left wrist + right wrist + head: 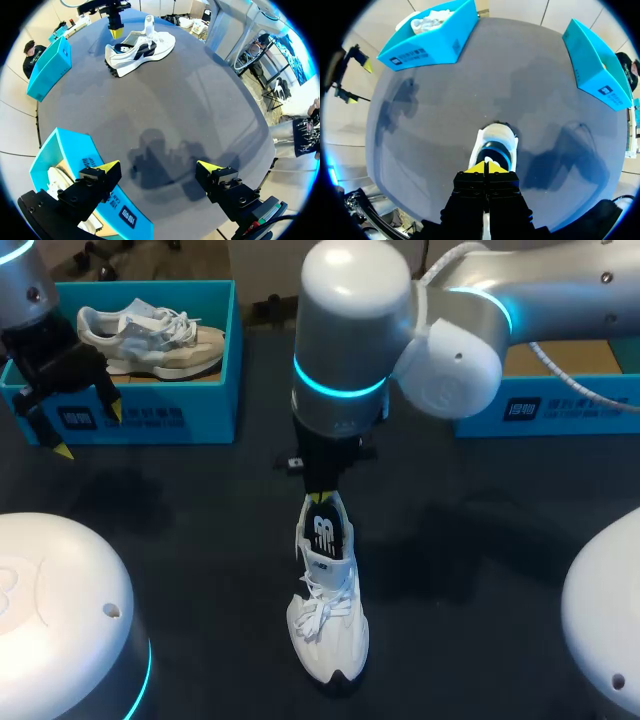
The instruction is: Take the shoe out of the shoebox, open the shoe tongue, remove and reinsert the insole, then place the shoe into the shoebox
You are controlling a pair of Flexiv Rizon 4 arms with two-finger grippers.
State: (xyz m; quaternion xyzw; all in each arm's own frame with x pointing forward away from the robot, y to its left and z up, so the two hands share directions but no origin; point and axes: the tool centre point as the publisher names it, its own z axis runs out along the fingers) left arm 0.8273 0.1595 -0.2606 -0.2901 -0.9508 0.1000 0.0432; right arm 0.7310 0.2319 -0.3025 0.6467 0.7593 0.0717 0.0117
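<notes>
From the right wrist, the shoe (496, 139) is mostly hidden under the right gripper (486, 167); only its heel end shows, and whether the pressed-together tips pinch anything cannot be told. From the head, the right arm (355, 330) leaves that gripper and its yellow tips in view, and covers part of the right box (580, 415), which the edge also cuts. From the left wrist, the left box (69, 150) is cut off, its second shoe (53, 182) mostly hidden.

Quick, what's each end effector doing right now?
Left end effector: open, empty.
Right end effector: shut at the heel of the white lace-up sneaker; grip cannot be told.
</notes>
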